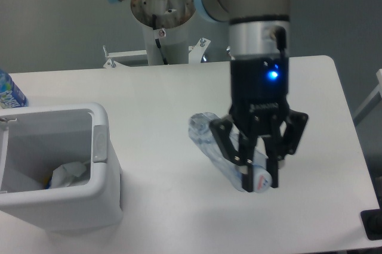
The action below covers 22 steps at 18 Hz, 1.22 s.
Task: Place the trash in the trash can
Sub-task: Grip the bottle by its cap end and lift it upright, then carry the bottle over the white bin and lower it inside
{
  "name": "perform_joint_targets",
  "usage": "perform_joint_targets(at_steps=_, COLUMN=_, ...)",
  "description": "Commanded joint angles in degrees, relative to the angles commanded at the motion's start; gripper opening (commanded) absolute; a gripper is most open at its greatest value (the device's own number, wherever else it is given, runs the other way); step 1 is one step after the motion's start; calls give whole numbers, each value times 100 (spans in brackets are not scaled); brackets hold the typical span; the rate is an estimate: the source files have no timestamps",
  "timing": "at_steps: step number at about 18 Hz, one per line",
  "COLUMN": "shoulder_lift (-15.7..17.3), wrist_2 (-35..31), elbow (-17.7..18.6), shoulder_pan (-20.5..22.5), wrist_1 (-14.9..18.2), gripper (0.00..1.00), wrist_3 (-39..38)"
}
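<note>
Bin (101,146) left side off-frame; blue-labelled bottle (9,94) half cropped (left edge)

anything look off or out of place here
Nothing spilled or knocked over. The clear bottle hangs at a slant from the gripper, held near its cap end. A crumpled wrapper lies inside the trash can, which stands upright. A blue-labelled bottle stands behind it.
</note>
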<state>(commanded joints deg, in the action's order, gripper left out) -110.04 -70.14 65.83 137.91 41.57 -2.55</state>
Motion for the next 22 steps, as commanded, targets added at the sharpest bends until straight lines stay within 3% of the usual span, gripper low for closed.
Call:
perform_joint_targets(at_steps=6, shoulder_lift=35, wrist_2=18, elbow=26, shoulder_pan=-484, wrist_1=-9, gripper=30, wrist_3=18)
perform_joint_targets(at_steps=10, shoulder_lift=123, wrist_2=17, elbow=27, shoulder_pan=-589, wrist_1=-35, gripper=30, wrist_3=26)
perform_joint_targets(at_steps=13, shoulder_lift=114, wrist_2=9, elbow=44, shoulder_pan=-765, wrist_1=-386, gripper=30, wrist_3=9)
perform_joint_targets(at_steps=17, shoulder_lift=114, wrist_2=17, elbow=44, shoulder_pan=-835, wrist_1=-422, gripper=30, wrist_3=18)
perform_joint_targets(at_steps=22, shoulder_lift=106, wrist_2=9, elbow=79, shoulder_pan=-1240, wrist_1=-422, gripper=30, wrist_3=9)
